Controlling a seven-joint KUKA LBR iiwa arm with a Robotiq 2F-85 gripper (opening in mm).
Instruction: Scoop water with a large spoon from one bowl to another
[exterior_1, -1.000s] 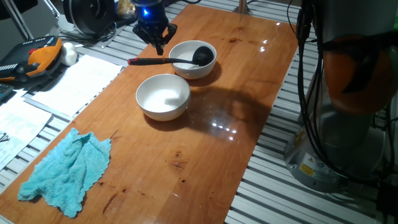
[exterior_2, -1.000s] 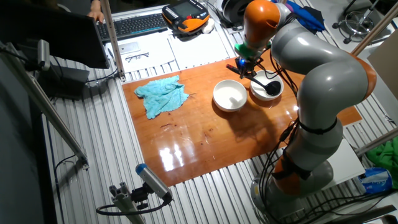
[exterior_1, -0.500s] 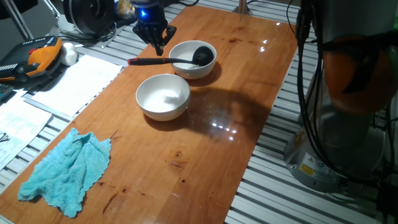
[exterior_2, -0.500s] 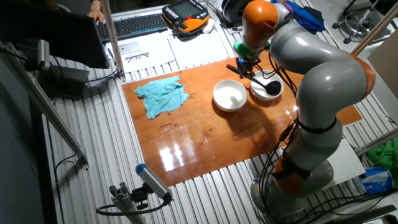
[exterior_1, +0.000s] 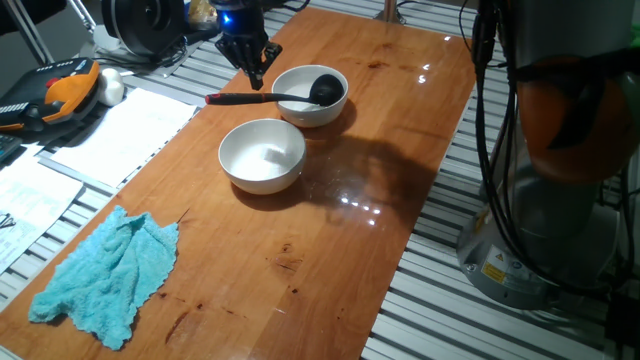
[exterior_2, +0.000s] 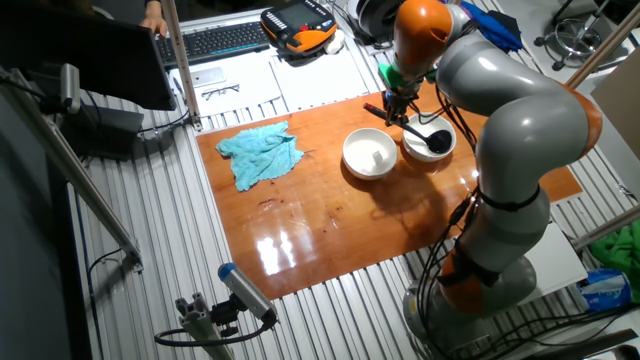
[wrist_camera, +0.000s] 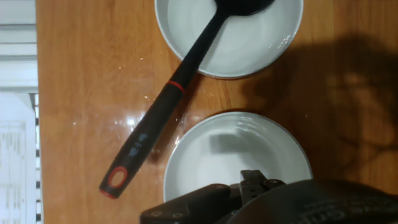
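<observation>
Glossy orange-brown wooden desk (exterior_1: 330, 230), set on a ribbed grey metal base (exterior_2: 180, 240) and catching bright glints of overhead light. Crumpled turquoise cloth (exterior_1: 105, 275) near one end. White papers (exterior_1: 120, 135) just beyond the edge. Farther off, a black keyboard (exterior_2: 215, 40) and an orange-and-black handheld controller (exterior_2: 298, 22).

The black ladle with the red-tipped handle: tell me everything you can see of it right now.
The black ladle looks like matte plastic, with a deep round head and a long thin handle carrying a red ring midway and a red-rimmed hole at its end. Its head sits inside the far white bowl, the handle leaning over the rim and sticking out so that its end is clear above the wooden table. The gripper hovers above the handle end, not touching it.
</observation>
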